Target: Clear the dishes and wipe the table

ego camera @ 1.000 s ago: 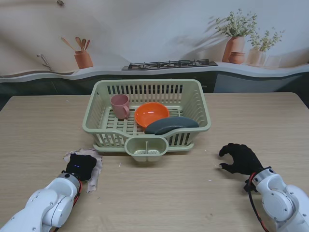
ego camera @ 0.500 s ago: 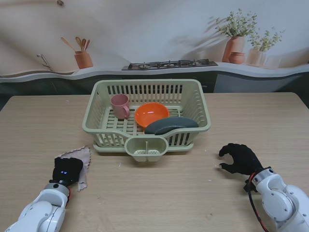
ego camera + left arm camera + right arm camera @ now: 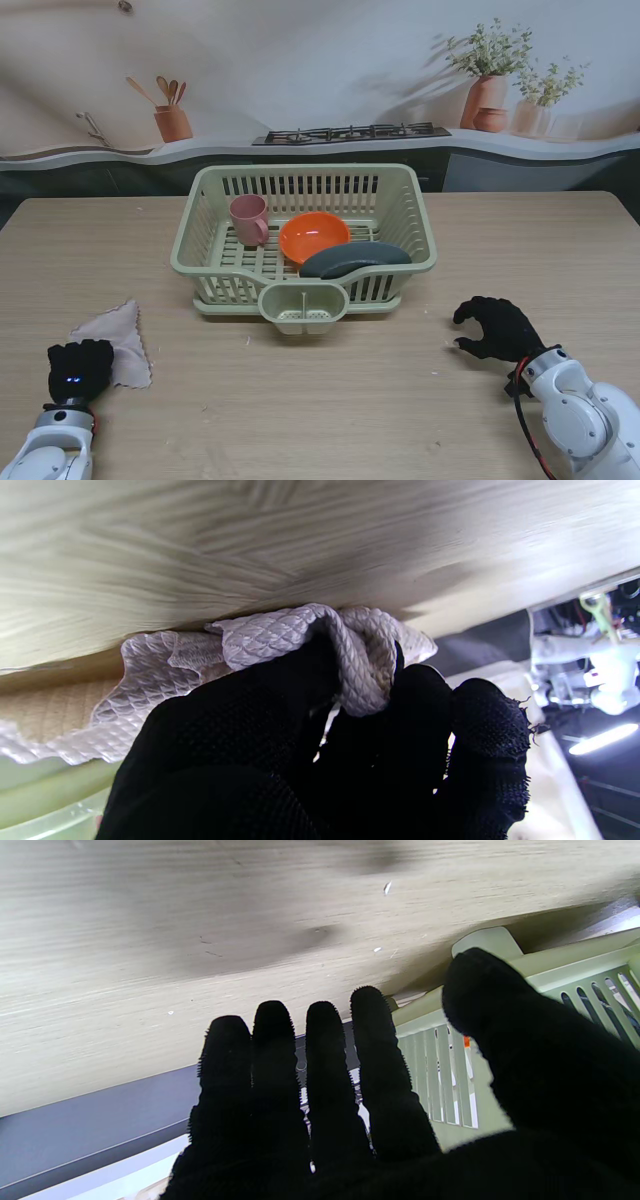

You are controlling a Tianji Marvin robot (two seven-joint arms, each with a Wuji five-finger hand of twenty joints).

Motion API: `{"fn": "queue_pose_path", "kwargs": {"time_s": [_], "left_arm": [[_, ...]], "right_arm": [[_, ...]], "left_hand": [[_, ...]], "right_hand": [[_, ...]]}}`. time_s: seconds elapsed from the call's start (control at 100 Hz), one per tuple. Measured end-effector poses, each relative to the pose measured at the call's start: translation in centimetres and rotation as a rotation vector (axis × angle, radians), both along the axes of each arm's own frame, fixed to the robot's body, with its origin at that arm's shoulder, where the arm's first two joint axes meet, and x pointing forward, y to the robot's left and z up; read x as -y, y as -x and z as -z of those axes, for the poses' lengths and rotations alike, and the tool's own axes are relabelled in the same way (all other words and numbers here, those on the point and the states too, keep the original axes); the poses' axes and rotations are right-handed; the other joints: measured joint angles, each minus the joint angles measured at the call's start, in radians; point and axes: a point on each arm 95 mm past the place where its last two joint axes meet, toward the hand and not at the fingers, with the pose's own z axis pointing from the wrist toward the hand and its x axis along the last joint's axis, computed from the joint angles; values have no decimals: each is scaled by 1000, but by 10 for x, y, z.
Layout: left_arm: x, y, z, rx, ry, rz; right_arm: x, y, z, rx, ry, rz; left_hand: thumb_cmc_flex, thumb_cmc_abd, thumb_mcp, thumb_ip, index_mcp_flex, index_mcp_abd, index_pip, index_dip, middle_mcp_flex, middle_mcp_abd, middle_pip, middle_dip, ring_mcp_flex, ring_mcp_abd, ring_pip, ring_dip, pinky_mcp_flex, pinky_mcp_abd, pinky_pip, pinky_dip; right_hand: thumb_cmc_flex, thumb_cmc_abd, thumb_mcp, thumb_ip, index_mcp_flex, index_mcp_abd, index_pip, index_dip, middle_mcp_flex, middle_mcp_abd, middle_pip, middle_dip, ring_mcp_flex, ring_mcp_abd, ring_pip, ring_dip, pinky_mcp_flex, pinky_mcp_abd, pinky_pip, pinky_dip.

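Pink cloth: you see it on the surface's left, near you.
Left hand: yours, clenched around cloth.
Right hand: yours, released, fingers spread, right of basket.

Left hand: five-fingered, sheathed in a black knitted mesh glove bearing two small blue lights on its back; glossy white rounded forearm shell behind it. Right hand: identical black fuzzy glove, frayed at the fingertips; white jointed forearm casing with red and black cables running beside the wrist.
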Motion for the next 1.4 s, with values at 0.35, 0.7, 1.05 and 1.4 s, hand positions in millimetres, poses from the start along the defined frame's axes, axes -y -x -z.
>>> {"fn": "queue_pose_path", "kwargs": {"time_s": [0.35,0.7,1.05,1.4], "left_arm": [[12,-22,0,-40,33,1],[16,-64,-2,-28,103,34],[7,-76,-8,-57,74,-21],[8,-29,-10,-56,88,-138]], "right_arm": [[0,0,0,3,-2,1],[3,1,-4,18,-5,-3],[4,2,-7,30,-3,-3],[4,3,-6,26,-8,-4]], "left_hand": [[13,-1,41,11,0,51,0,0,9,0,-8,1,16,0,-6,0,18,3,0,1],[13,-1,31,11,0,47,0,1,8,1,-8,1,17,-1,-12,-11,18,3,0,1],[12,-12,13,2,12,15,1,-32,24,-1,-5,-25,59,-1,-21,-20,86,7,0,1],[12,-13,3,1,16,5,1,-41,25,-2,-5,-38,72,-1,-21,-21,109,9,13,1]], "right_hand": [[0,0,0,0,0,0,0,0,0,0,0,0,0,0,0,0,0,0,0,0],[0,0,0,0,0,0,0,0,0,0,0,0,0,0,0,0,0,0,0,0],[0,0,0,0,0,0,0,0,0,0,0,0,0,0,0,0,0,0,0,0],[0,0,0,0,0,0,0,0,0,0,0,0,0,0,0,0,0,0,0,0]]}}
